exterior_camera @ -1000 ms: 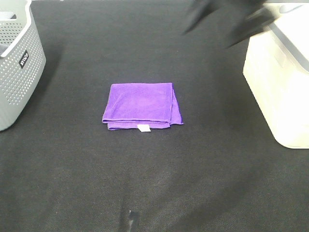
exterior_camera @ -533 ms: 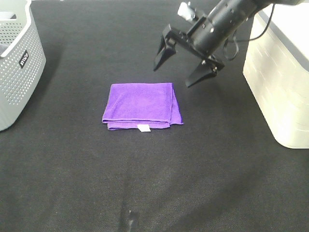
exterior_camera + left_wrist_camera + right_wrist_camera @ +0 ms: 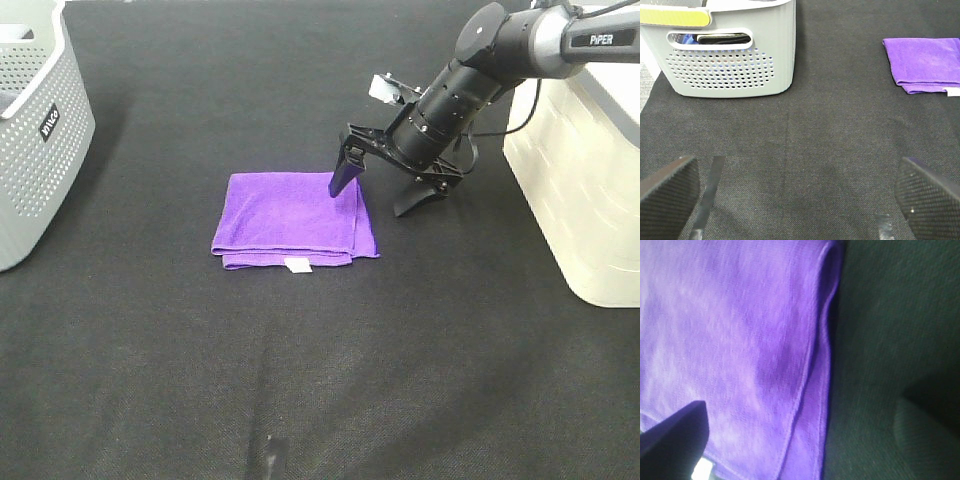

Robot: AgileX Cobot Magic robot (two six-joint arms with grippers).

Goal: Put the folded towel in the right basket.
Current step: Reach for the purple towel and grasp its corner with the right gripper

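The folded purple towel (image 3: pixel 290 218) lies flat on the black table (image 3: pixel 300 380) near its middle. It also shows in the left wrist view (image 3: pixel 925 65) and fills the left part of the right wrist view (image 3: pixel 735 350). My right gripper (image 3: pixel 378 193) is open and straddles the towel's right edge, one finger (image 3: pixel 343 175) on the towel, the other (image 3: pixel 415 198) on the table beside it. The right basket (image 3: pixel 580 170) is cream-white, at the right edge. My left gripper (image 3: pixel 790 195) is open and empty, well above the table, far left of the towel.
A grey perforated basket (image 3: pixel 35 120) stands at the left edge, with dark items inside it in the left wrist view (image 3: pixel 730 55). A small white tag (image 3: pixel 297 265) sticks out of the towel's front edge.
My right arm has come in from the upper right and dropped down to the towel's right edge, with its jaws open. The towel has not moved.
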